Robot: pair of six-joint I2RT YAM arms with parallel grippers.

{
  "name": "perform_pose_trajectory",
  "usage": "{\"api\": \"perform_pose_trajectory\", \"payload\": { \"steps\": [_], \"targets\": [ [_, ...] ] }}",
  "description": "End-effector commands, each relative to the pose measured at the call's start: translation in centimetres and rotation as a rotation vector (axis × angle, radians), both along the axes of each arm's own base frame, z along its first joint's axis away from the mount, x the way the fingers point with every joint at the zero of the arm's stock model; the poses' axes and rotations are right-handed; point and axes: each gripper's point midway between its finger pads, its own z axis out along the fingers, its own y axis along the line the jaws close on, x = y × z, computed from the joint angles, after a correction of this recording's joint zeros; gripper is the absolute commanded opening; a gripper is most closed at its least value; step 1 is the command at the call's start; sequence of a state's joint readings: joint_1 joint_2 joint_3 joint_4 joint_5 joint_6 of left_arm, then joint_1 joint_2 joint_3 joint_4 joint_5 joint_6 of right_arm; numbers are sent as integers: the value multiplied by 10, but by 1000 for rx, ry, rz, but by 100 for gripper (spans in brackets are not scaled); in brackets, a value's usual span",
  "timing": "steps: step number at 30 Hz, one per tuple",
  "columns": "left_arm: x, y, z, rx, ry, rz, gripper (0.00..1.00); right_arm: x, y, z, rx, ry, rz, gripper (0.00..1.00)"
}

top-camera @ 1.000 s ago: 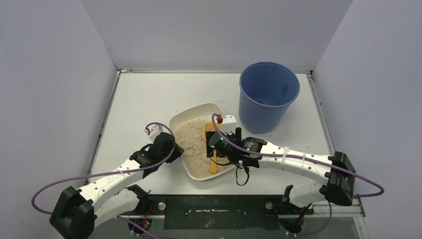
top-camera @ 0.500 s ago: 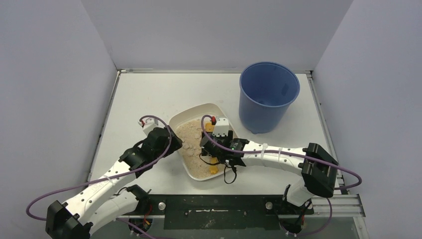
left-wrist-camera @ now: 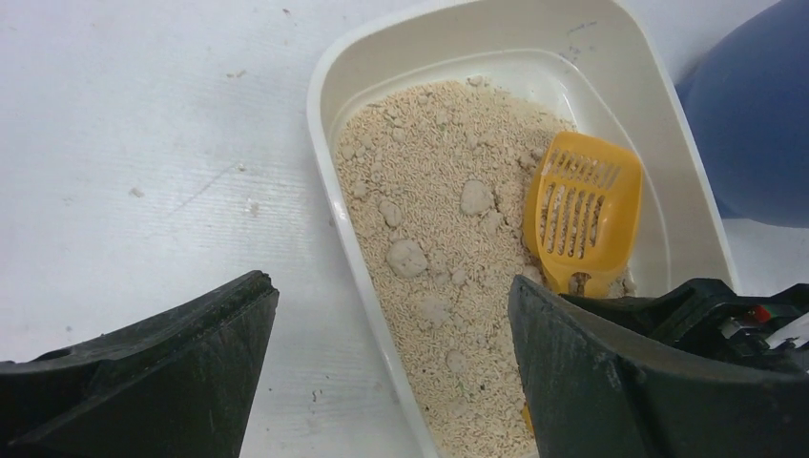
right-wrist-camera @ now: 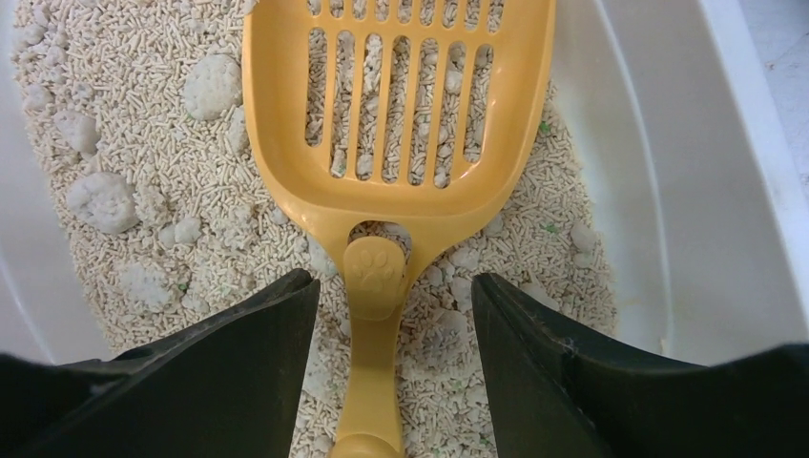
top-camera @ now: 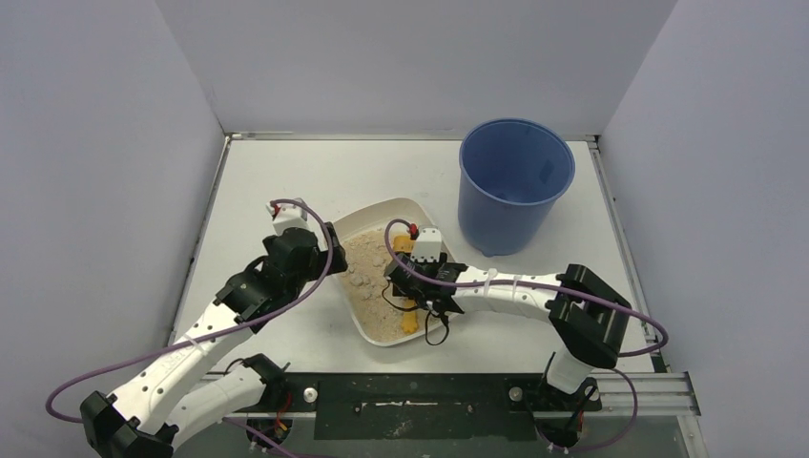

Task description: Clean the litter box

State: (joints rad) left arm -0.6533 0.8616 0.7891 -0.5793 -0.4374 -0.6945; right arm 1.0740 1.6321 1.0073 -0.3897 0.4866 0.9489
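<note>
The litter box (top-camera: pixel 393 203) is an off-white tray of beige litter with pale clumps (left-wrist-camera: pixel 407 256), lying mid-table. An orange slotted scoop (right-wrist-camera: pixel 401 114) lies in its right half, head toward the far end (left-wrist-camera: pixel 582 215). My right gripper (right-wrist-camera: pixel 393 281) hangs low over the scoop's handle (right-wrist-camera: pixel 374 353). Its jaws are open, one on each side of the handle, with gaps on both sides. My left gripper (left-wrist-camera: pixel 391 291) is open wide above the box's left rim (left-wrist-camera: pixel 320 143), one finger over the table and the other over the litter. In the top view it hovers at that left edge (top-camera: pixel 320 250).
A tall blue bucket (top-camera: pixel 515 181) stands at the far right, just behind the box's far right corner (left-wrist-camera: pixel 763 105). White walls close in the table on the left, right and back. Purple cables loop off both wrists.
My left gripper has opened wide and moved away along the box's left side. My right gripper has narrowed around the scoop handle, and its arm has swung left.
</note>
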Motion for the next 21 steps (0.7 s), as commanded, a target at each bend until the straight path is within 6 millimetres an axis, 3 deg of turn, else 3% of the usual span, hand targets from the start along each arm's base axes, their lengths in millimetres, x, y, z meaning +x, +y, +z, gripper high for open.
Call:
{"api": "perform_pose_trajectory", "payload": {
  "steps": [1, 10, 16, 21],
  "targets": [
    [10, 15, 32, 96, -88, 14, 90, 9, 8, -3, 44, -12, -26, 60],
    [11, 26, 41, 126, -120, 37, 92, 9, 14, -15, 46, 15, -16, 50],
    [8, 30, 38, 125, -119, 51, 92, 10, 13, -14, 41, 11, -15, 37],
    [8, 32, 41, 126, -127, 61, 92, 9, 10, -9, 37, 4, -11, 4]
  ]
}}
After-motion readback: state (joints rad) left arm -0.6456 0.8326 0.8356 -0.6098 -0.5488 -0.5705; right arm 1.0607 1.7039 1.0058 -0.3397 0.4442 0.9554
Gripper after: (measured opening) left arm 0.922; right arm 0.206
